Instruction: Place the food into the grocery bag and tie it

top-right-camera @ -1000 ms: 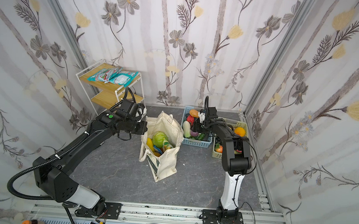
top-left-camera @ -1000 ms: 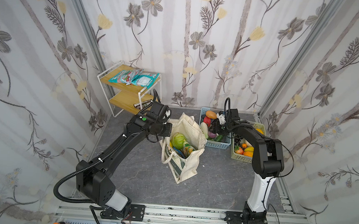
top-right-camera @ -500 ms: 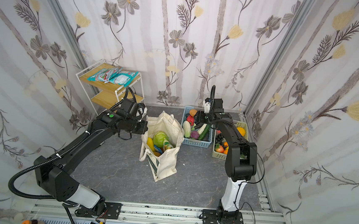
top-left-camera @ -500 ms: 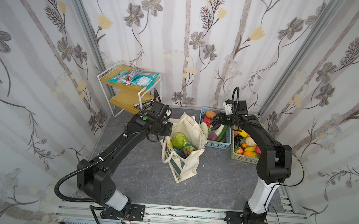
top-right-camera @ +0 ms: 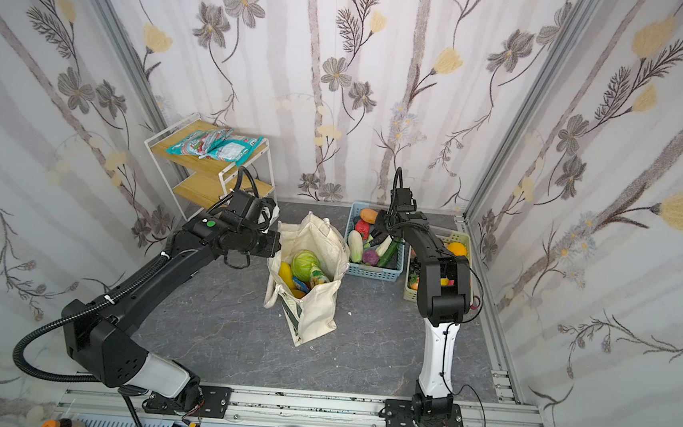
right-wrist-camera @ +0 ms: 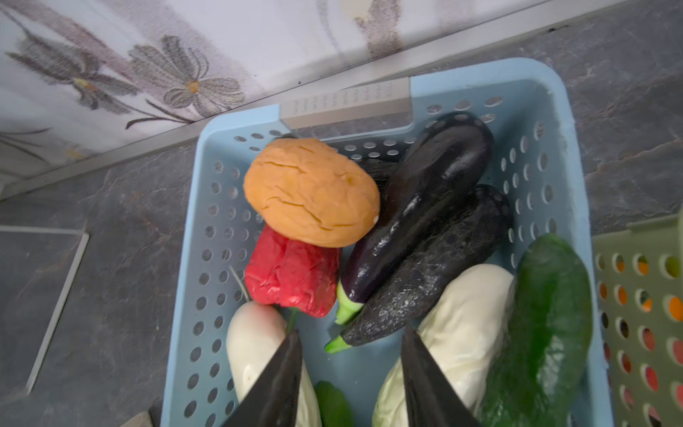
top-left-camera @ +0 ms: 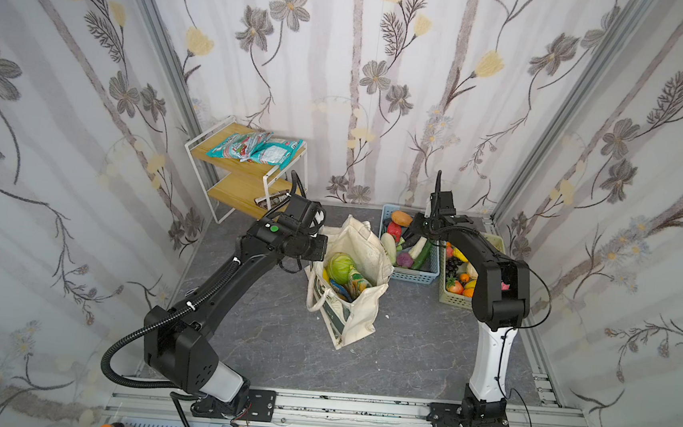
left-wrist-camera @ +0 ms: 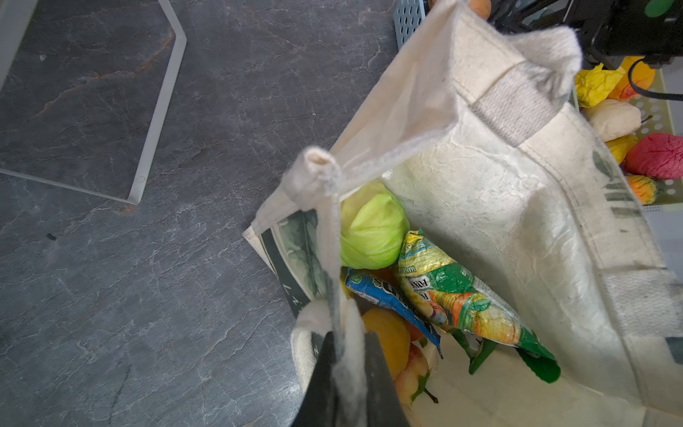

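Cream canvas grocery bag (top-left-camera: 351, 307) stands open at frame centre in both top views. Left arm stretches up from the lower left, wrist bent at the bag's left rim, fingers hidden there. Only the wrist view shows the left gripper (left-wrist-camera: 345, 344) clamped on a cream strap handle (left-wrist-camera: 327, 240), with a green cabbage (left-wrist-camera: 369, 229) and green snack packet (left-wrist-camera: 454, 292) inside. Right arm folds over the blue slotted plastic basket (top-left-camera: 414, 275), upper right of centre. Its wrist view shows the right gripper (right-wrist-camera: 349, 334) spread apart over a speckled dark eggplant (right-wrist-camera: 425, 273).
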You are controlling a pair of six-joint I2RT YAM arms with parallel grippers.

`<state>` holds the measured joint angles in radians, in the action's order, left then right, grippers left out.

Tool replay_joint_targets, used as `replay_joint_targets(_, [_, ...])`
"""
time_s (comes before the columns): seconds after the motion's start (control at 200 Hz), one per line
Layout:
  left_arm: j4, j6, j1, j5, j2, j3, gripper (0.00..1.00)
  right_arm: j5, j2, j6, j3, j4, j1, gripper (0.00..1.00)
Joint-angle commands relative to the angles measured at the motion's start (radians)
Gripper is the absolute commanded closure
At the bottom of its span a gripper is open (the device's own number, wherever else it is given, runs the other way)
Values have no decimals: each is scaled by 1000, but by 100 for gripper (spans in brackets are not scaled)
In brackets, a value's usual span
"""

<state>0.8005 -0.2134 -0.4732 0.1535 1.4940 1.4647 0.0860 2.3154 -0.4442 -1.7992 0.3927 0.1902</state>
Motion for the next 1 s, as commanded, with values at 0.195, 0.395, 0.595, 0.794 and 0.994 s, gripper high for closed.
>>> replay_joint_targets(0.195, [-15,-7,1,18,-15,-4,100,-145,125,-26,-186,126,24,54])
replay_joint_targets(0.395, [-22,-9,3,21,-21,-40,100,-132,167,27,-233,206,35,53])
replay_joint_targets(0.595, [-27,-13,2,27,-19,-40,100,-147,194,92,-239,269,34,49])
replay_joint_targets(0.794, [-24,-12,2,22,-22,-40,100,-86,171,130,-199,303,35,50])
replay_joint_targets(0.994, [-27,-17,2,18,-28,-46,100,-103,77,97,-138,266,31,51])
